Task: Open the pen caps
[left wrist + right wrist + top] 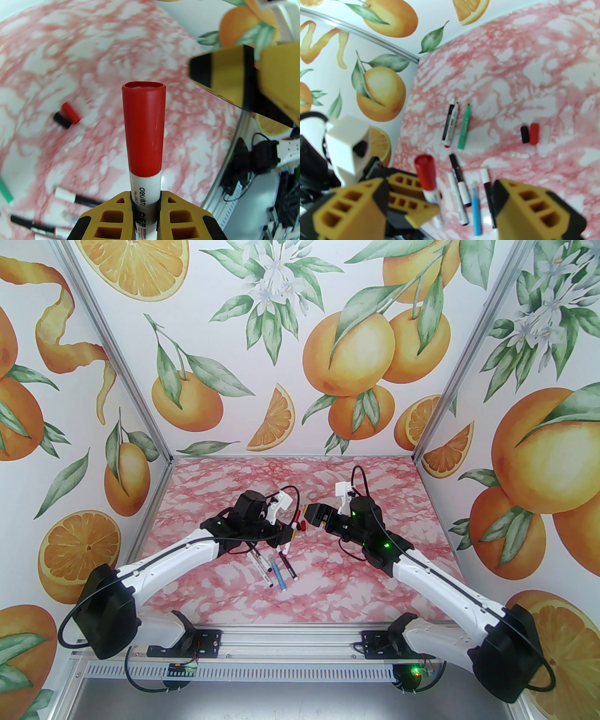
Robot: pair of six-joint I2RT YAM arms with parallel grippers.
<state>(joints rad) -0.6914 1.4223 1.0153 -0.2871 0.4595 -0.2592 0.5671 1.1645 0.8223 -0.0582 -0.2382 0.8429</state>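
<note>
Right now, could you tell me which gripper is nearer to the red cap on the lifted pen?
Left. The left gripper clamps the pen by its barrel just below the red cap. The right gripper hovers open just off the cap's end, not touching it.

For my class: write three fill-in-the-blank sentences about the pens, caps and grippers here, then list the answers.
The left gripper is shut on a pen whose cap is ___.
The right gripper has its jaws ___.
In the right wrist view, just left of the loose red cap lies a loose ___ cap.
Missing words: red; open; black.
</note>
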